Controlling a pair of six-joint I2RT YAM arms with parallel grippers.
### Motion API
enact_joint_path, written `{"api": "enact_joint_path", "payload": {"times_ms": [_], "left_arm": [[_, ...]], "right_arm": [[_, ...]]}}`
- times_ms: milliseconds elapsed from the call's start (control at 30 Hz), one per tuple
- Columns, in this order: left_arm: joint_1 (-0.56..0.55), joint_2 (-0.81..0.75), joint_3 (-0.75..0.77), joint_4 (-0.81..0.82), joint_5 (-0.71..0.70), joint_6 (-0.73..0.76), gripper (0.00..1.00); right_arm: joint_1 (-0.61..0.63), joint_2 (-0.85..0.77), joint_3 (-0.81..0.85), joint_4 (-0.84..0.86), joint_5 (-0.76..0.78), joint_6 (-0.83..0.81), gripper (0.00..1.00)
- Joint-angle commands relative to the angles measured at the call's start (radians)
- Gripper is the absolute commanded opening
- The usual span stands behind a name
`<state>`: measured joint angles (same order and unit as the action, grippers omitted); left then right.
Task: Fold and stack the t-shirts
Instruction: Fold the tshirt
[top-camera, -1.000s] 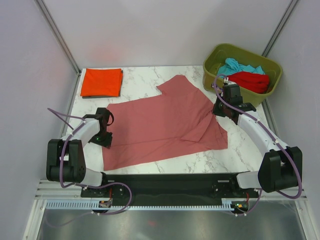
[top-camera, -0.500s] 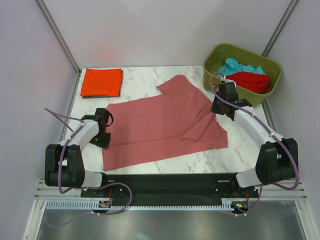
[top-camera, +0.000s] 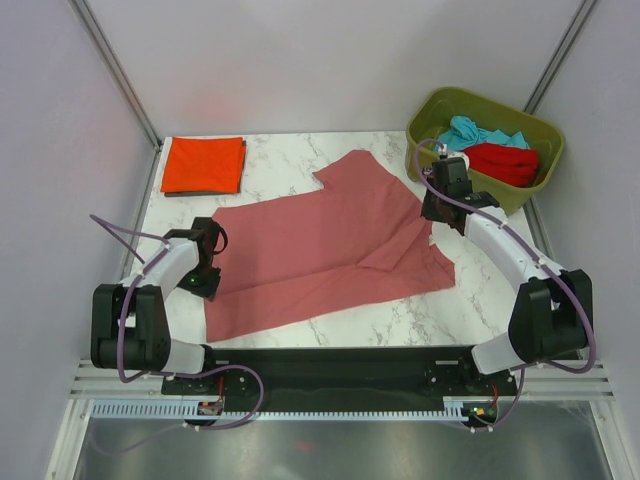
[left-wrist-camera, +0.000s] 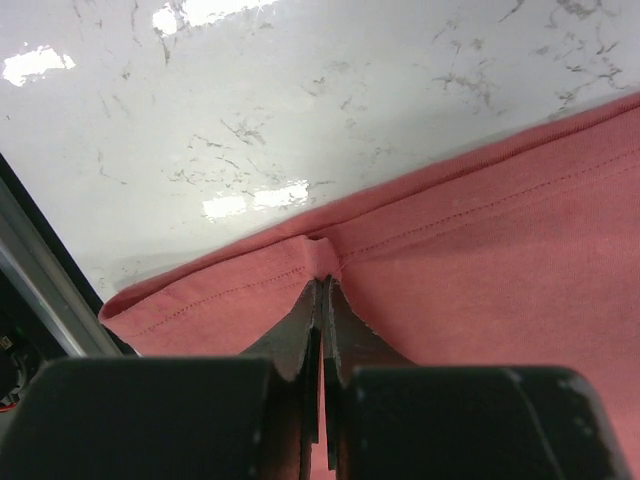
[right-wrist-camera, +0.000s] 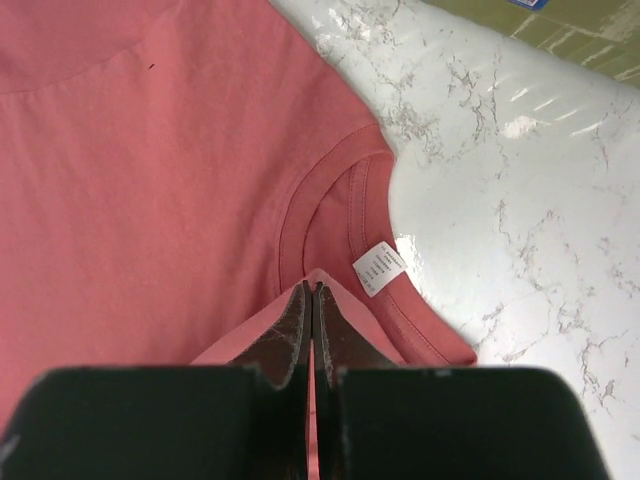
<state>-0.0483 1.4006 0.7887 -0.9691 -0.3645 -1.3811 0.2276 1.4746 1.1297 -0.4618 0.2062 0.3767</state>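
A dusty pink t-shirt (top-camera: 320, 250) lies spread across the marble table. My left gripper (top-camera: 207, 268) is shut on its hem at the left edge; the left wrist view shows the hem (left-wrist-camera: 330, 250) pinched between the closed fingertips. My right gripper (top-camera: 436, 212) is shut on a fold of the same shirt near the collar, and in the right wrist view the neckline and white label (right-wrist-camera: 380, 268) lie just past the closed fingertips. A folded orange-red t-shirt (top-camera: 203, 164) lies at the back left. Teal (top-camera: 478, 131) and bright red (top-camera: 502, 162) t-shirts sit in the bin.
The olive-green plastic bin (top-camera: 432, 118) stands at the back right, close behind my right arm. The table's left rail (left-wrist-camera: 45, 290) runs near my left gripper. Bare marble (top-camera: 280, 155) shows between the folded shirt and the pink one.
My left gripper closed onto the hem. My right gripper moved slightly back with the collar fold.
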Motion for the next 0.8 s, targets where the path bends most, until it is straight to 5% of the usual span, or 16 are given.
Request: {"api": "enact_joint_path", "payload": {"times_ms": [0,600,767], "left_arm": [[-0.001,-0.008,0.018,-0.023,-0.082,-0.059,0.02],[-0.004,0.011,0.04,-0.02,-0.105,-0.036,0.04],[-0.019,-0.077,0.058,-0.022,-0.139,0.005,0.42]], "right_arm": [[0.006,0.019,0.045,0.043,0.029,-0.022,0.0],[0.009,0.139,0.088,0.084,0.032,-0.025,0.0],[0.01,0.168,0.154,0.069,-0.022,-0.035,0.21]]}}
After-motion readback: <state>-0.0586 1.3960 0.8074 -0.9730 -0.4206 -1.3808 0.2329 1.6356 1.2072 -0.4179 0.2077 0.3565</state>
